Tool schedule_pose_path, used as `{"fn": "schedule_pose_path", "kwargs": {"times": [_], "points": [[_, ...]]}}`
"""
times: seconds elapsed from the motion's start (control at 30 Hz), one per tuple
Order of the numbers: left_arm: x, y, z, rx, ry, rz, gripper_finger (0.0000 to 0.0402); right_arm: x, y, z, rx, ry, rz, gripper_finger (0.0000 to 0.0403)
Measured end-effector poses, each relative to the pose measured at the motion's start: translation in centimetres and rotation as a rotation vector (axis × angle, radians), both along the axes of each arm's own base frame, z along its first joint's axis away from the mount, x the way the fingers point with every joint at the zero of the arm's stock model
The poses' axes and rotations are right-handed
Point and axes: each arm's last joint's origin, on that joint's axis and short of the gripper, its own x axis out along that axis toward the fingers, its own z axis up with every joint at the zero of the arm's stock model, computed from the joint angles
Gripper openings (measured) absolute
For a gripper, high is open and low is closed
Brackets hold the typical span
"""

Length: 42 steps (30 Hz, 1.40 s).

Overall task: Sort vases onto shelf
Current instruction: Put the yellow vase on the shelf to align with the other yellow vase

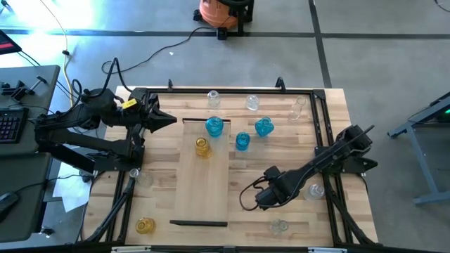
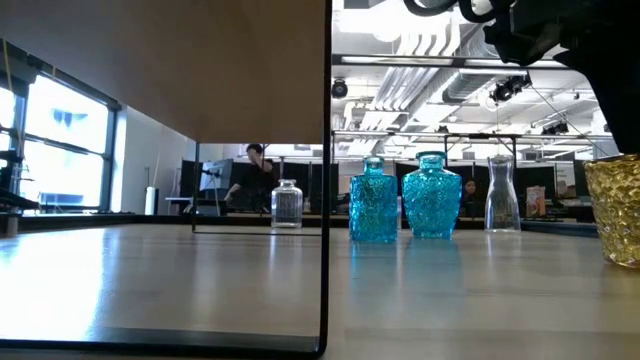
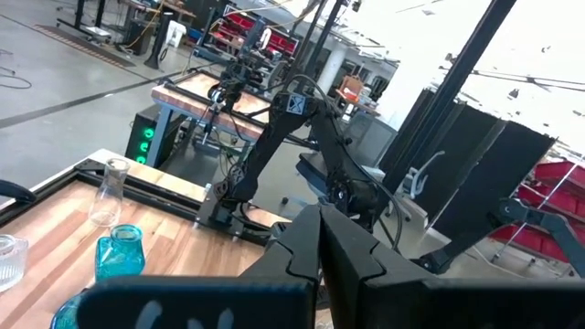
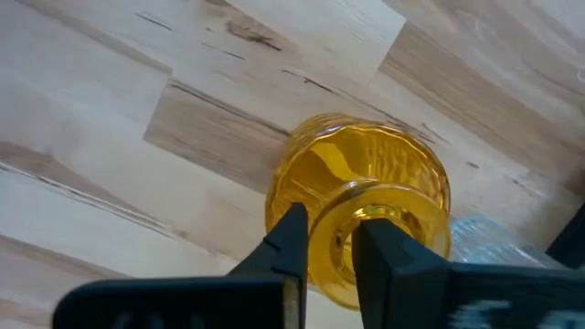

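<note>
While the right gripper (image 4: pixel 329 233) hangs over the right half of the bench (image 1: pixel 330 232), toward its near edge, its fingers are drawn to a narrow gap on the neck rim of the held yellow vase (image 4: pixel 366 174), with yellow glass showing between them. That vase is upright on the planks, mouth up and long axis vertical. From above, the gripper hides it.

A clear vase (image 4: pixel 494 242) stands just beside it, on the side toward the bench's right edge, under the right arm. Another clear one (image 1: pixel 280 226) stands near the near edge, apart from the gripper. The shelf (image 1: pixel 207 190) lies flat at the bench's middle, just left of the gripper, its length running from far edge to near edge. A second yellow vase (image 1: pixel 202 147) stands on its far part and a blue vase (image 1: pixel 214 126) at its far end. Two more blue vases (image 1: pixel 242 141) stand just off its right side, between the gripper and the far edge. A third yellow vase (image 1: pixel 145 225) stands by the near left corner.

The left gripper (image 1: pixel 169 121) waits fully closed and empty, beside the shelf's far left corner.
</note>
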Motion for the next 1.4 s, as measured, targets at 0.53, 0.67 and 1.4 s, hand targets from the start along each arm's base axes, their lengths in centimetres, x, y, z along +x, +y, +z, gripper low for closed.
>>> {"fn": "schedule_pose_path", "kwargs": {"times": [0.53,0.67,1.4], "points": [[0.0,0.0,0.0,0.006,0.0,0.001,0.0001,0.8,-0.3,1.3,0.045,0.022,0.074,0.0026],[0.0,0.0,0.0,0.009,0.0,0.001,0.0001,1.5,-1.1,3.1,0.043,0.015,0.11,0.0026],[0.0,0.0,0.0,0.008,0.002,0.008,0.0001,5.3,-9.1,17.7,-0.012,-0.334,0.375,0.0026]]}}
